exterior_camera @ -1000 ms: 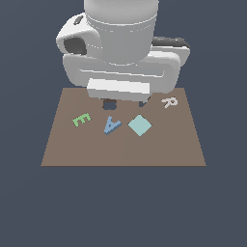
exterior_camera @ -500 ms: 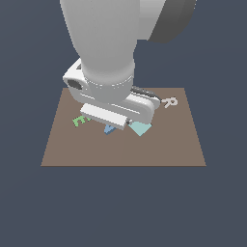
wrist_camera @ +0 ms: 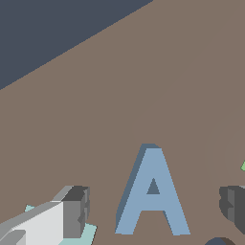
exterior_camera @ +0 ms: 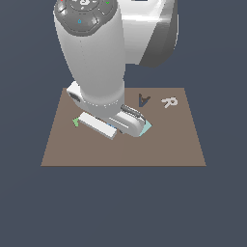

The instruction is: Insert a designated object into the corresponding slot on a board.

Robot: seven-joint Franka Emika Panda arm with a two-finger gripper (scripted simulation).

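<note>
While the tool (wrist_camera: pixel 153 208) hangs spread apart astride the small flat blue letter "A" piece (wrist_camera: pixel 152 194) lying on the large flat brown board (wrist_camera: pixel 158 72), closing off-centre could skew the letter and spoil its fit in the dark A-shaped slot (exterior_camera: pixel 143 100) beyond.

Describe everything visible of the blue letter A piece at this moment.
The blue letter A is a small, flat, matte block with a small triangular hole and slightly darker side faces. It lies flat on the brown board, between the open fingers of the gripper, one dark pad on each side, neither touching it. In the exterior view the arm hides most of it, but a bit of blue shows, in front and to the left of the dark A-shaped slot.
</note>
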